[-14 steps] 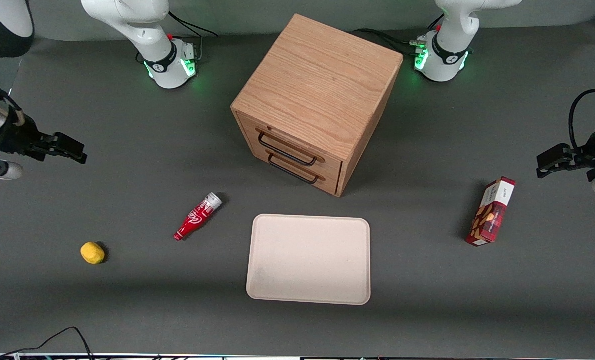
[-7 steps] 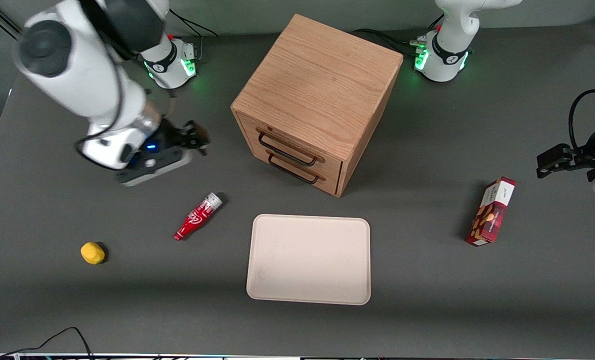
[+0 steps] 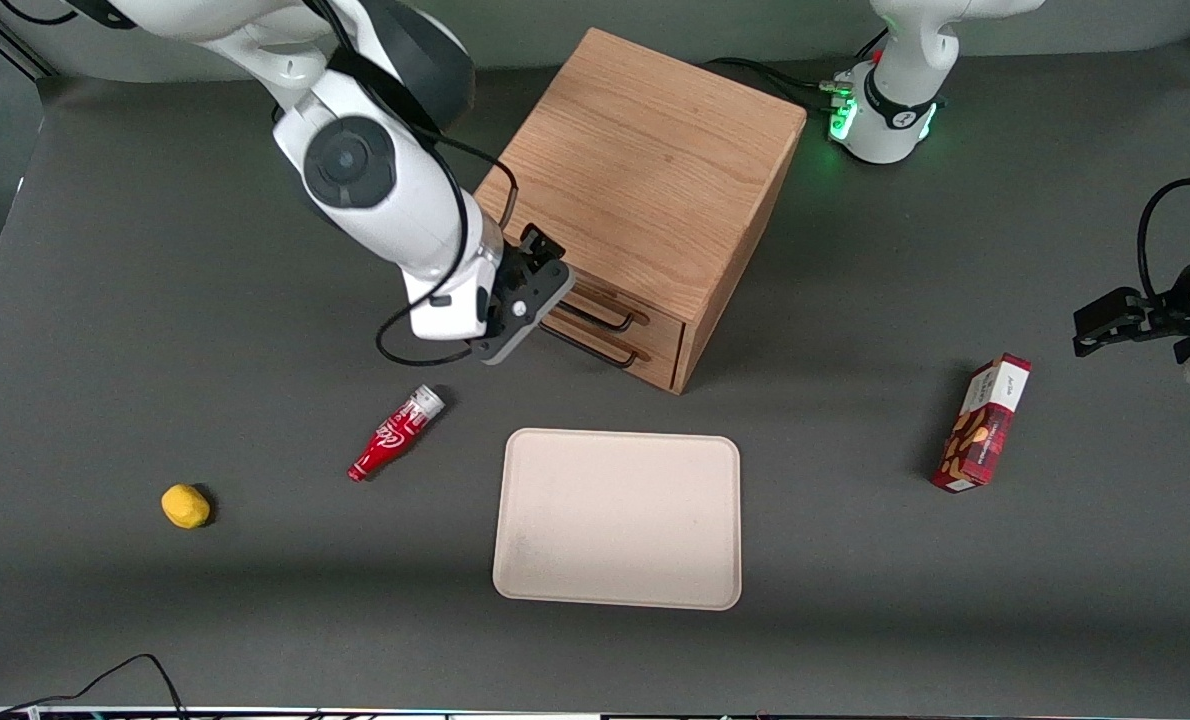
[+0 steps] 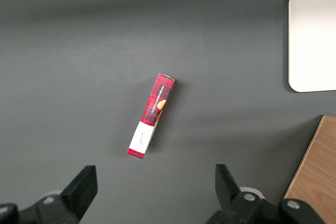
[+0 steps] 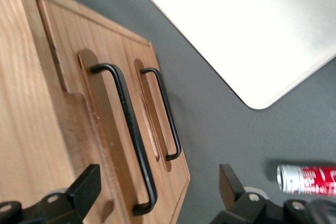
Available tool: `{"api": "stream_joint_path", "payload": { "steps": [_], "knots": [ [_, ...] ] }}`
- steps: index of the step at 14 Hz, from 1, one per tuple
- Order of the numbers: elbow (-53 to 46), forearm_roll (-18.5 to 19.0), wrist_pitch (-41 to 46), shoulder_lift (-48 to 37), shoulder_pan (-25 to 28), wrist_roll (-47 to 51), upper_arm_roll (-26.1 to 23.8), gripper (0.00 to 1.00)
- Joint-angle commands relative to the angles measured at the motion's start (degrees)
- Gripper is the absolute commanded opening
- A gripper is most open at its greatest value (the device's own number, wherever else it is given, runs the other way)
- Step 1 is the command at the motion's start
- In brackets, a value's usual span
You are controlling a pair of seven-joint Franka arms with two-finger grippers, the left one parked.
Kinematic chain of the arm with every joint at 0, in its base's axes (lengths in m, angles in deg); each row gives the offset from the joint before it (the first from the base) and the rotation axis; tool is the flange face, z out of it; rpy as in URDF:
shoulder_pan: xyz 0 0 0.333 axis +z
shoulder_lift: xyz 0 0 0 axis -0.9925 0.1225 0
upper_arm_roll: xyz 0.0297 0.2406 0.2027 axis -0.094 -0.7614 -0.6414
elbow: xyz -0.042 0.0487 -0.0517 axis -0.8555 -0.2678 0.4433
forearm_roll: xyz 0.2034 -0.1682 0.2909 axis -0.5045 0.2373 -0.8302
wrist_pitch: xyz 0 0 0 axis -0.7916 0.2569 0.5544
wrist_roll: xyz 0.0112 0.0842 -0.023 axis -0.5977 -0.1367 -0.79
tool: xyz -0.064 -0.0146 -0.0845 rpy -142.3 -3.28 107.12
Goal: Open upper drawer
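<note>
The wooden cabinet (image 3: 645, 160) stands mid-table, turned at an angle. Its upper drawer (image 3: 663, 322) is shut; my hand hides much of its front. In the right wrist view the upper drawer (image 5: 107, 145) carries a thin black wire handle (image 5: 128, 129), and the lower drawer's handle (image 5: 167, 114) lies beside it. My right gripper (image 3: 545, 262) hovers just in front of the drawer fronts, at the end of the upper handle nearer the working arm. The gripper (image 5: 157, 190) is open, with one end of the upper handle showing between its fingers; it holds nothing.
A cream tray (image 3: 617, 518) lies nearer the camera than the cabinet. A red bottle (image 3: 395, 432) lies on the table below my hand, and a yellow object (image 3: 185, 505) lies toward the working arm's end. A red box (image 3: 982, 422) stands toward the parked arm's end.
My right arm has swung in from the working arm's end of the table to the cabinet's front. Both drawers stay shut, and nothing else has moved.
</note>
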Motion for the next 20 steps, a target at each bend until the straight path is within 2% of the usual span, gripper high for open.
{"api": "stream_joint_path", "payload": {
  "steps": [1,4,10,17,20],
  "knots": [
    [-1.88,1.31,-0.02,3.74,1.61,-5.12,-0.66,1.0],
    [0.04,1.58,-2.91,4.89,2.41,-5.22,-0.57,1.0],
    [1.37,6.32,-7.4,7.78,3.37,-5.22,-0.05,1.0],
    [1.37,6.41,-8.89,8.84,3.38,-6.36,1.36,1.0],
    [0.85,6.24,-9.07,8.49,3.29,-7.5,3.81,1.0]
  ]
}}
